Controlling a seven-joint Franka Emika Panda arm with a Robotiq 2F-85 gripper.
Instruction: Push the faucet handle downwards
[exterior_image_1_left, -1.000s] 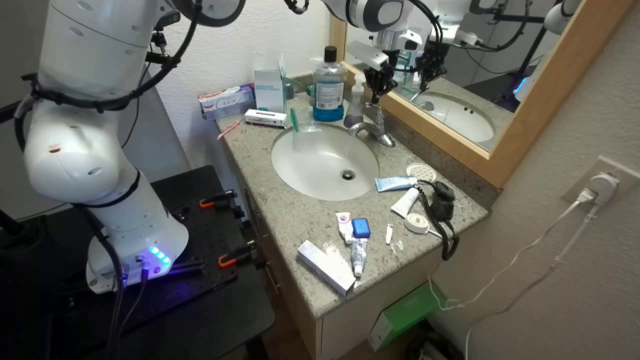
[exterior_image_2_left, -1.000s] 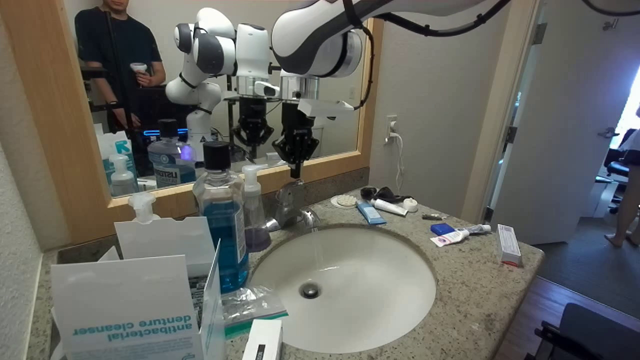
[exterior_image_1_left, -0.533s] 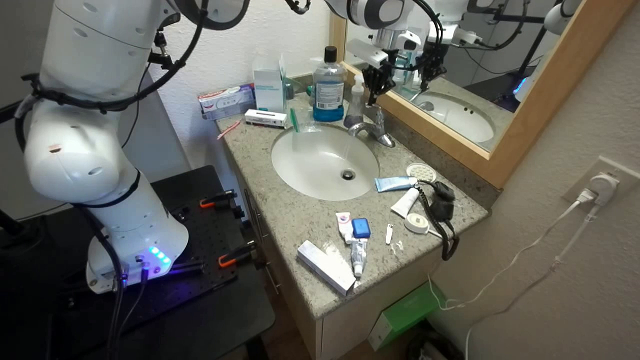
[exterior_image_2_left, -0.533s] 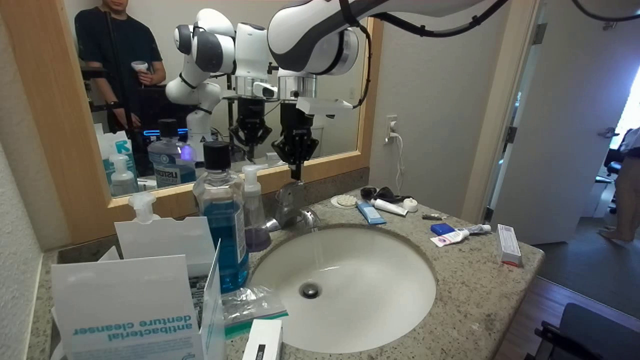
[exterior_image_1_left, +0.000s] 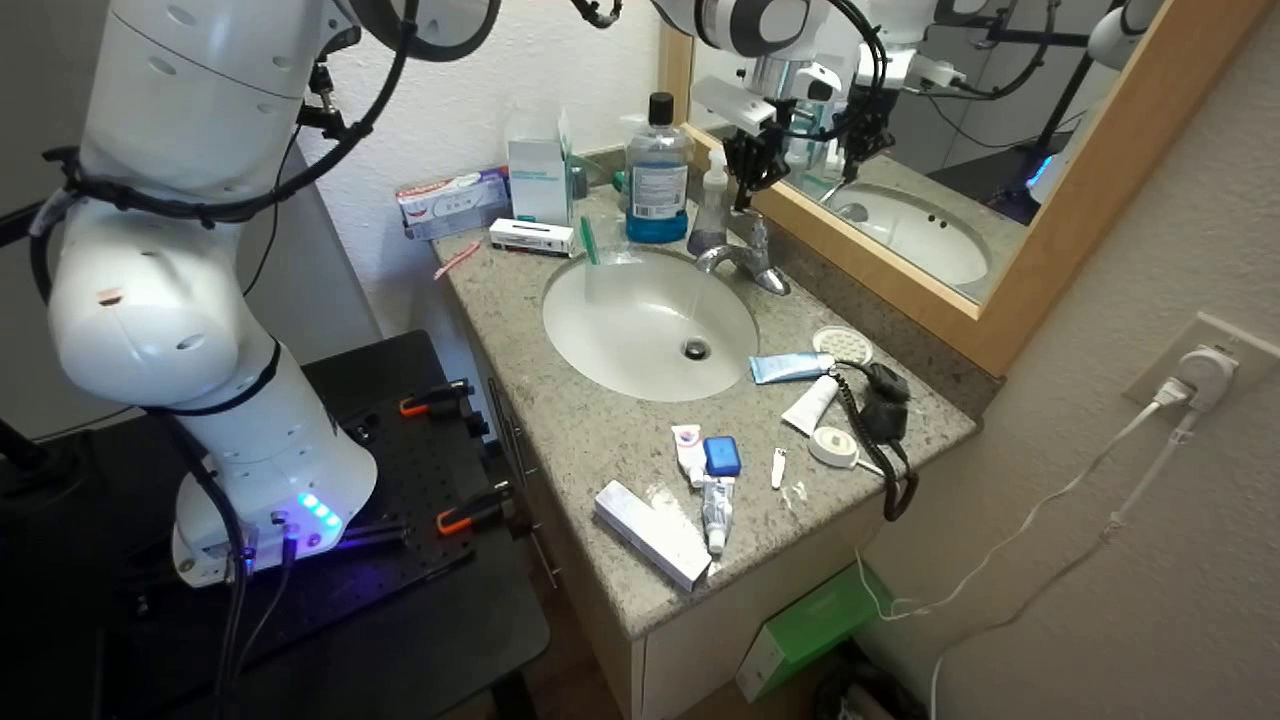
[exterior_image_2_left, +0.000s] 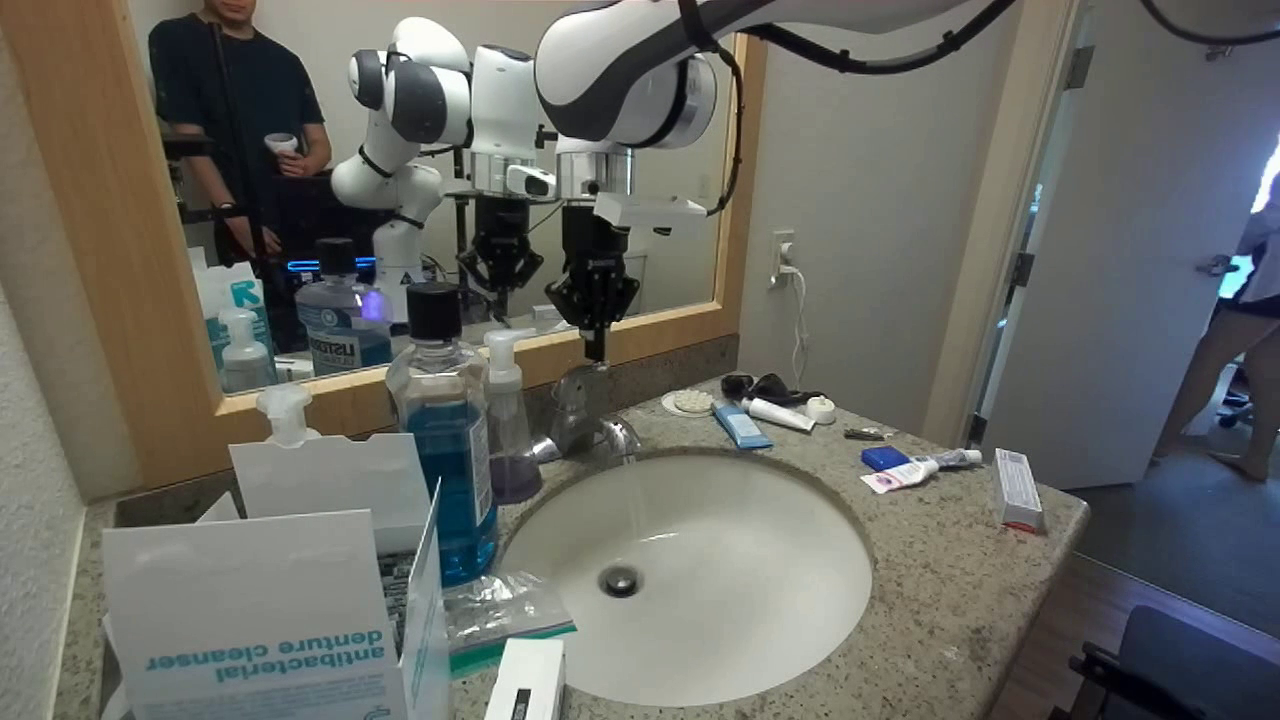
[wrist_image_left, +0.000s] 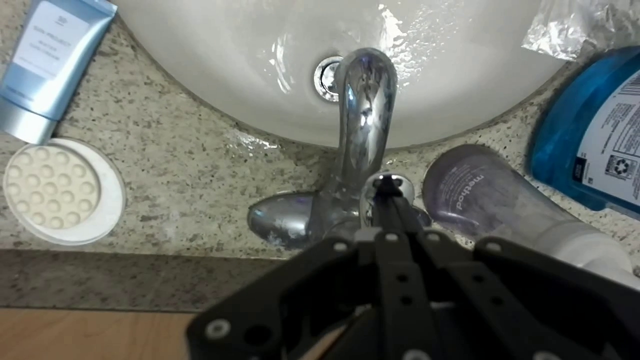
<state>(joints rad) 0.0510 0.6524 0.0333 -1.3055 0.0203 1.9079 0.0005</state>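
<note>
tool (wrist_image_left: 389, 192): fingers together, narrow, holding nothing visible.
handle (wrist_image_left: 367, 195): atop the faucet (wrist_image_left: 355, 165), right under the fingertips; contact can't be told.
push: off-centre on smooth, rounded metal, it could skid off.
soap (wrist_image_left: 470, 192): just beside; a skid might knock it.
wrist view: tool hides much of the handle.

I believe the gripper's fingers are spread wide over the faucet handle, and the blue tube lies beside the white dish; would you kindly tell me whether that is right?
Not quite: the gripper is shut, not spread open; the wrist view shows its fingers together over the faucet handle. The blue tube does lie beside the white dish.
</note>
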